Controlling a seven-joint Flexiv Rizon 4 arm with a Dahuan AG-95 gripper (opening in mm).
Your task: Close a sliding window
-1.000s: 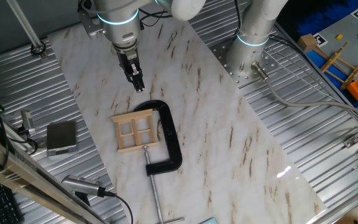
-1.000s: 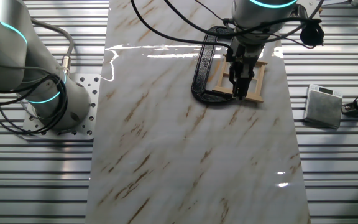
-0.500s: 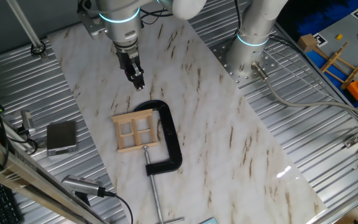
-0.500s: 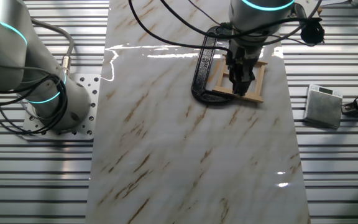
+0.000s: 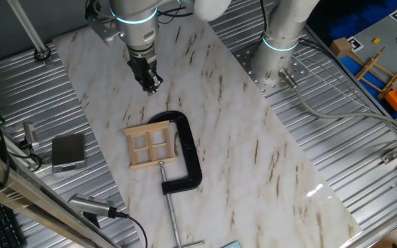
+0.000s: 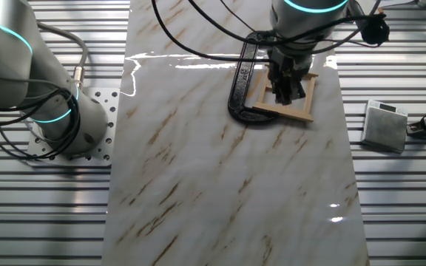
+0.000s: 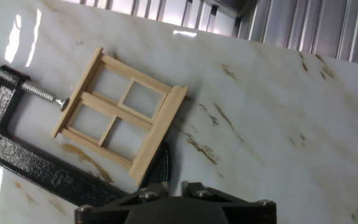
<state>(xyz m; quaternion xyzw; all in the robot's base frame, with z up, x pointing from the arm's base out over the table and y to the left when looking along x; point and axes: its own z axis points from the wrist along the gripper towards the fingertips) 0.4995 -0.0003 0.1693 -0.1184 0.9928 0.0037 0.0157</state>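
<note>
- The fingers [image 5: 151, 85] hung above the desk [image 5: 253, 158], holding nothing. They looked pinched narrow in the fixed views, though honestly it was too small to be sure, but the hand view showed the tips close together at its bottom edge.
- Just ahead of the fingers and below them lay the sliding window [image 7: 120, 118], flat on the marble, four panes, with its thick side rail on the edge nearest the fingers.
- Wrapped round one side of the window was a black C-clamp [image 7: 36, 168]; its screw tip touched the frame's far edge, so the frame looked pinned in place.
- My guess for doing this step well: come down beside the movable sash, put one fingertip flat against its edge, and push along the track, not across it. Low and slow, so the tips don't skip over the thin crossbars.
- Room-wise: bare marble on the finger side of the window, plenty of space to drop in there. The clamp body blocked one side, so I'd avoid approaching from there.
- Farther out, a small grey box [image 5: 68, 151] sat off the marble on the ribbed metal, well apart.
</note>
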